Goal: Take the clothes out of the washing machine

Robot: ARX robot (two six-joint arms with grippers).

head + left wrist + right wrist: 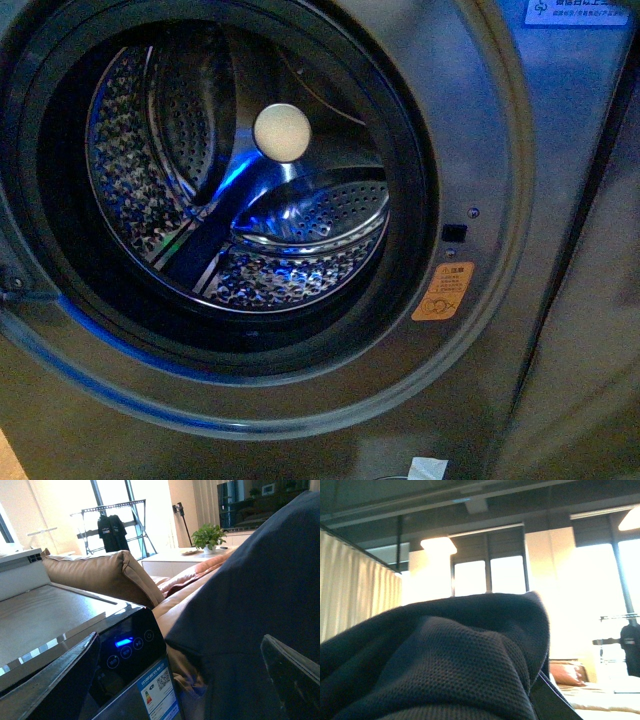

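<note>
The washing machine (480, 140) fills the front view, its door open onto a perforated steel drum (250, 200) with no garment showing inside and neither arm in sight. In the right wrist view the dark navy clothes (445, 660) bulge over the camera; my right gripper (485, 700) is shut on the clothes, with one dark finger (552, 702) showing beside the fabric. In the left wrist view my left gripper (185, 680) is open above the washing machine's black control panel (127, 652), and the clothes (260, 595) hang beyond it, not between its fingers.
An orange sticker (443, 291) sits right of the drum opening. The left wrist view shows the machine's steel top (45, 615), a tan sofa (105, 572), a drying rack (117, 522) and a potted plant (210, 535). Cream curtains (355, 585) show in the right wrist view.
</note>
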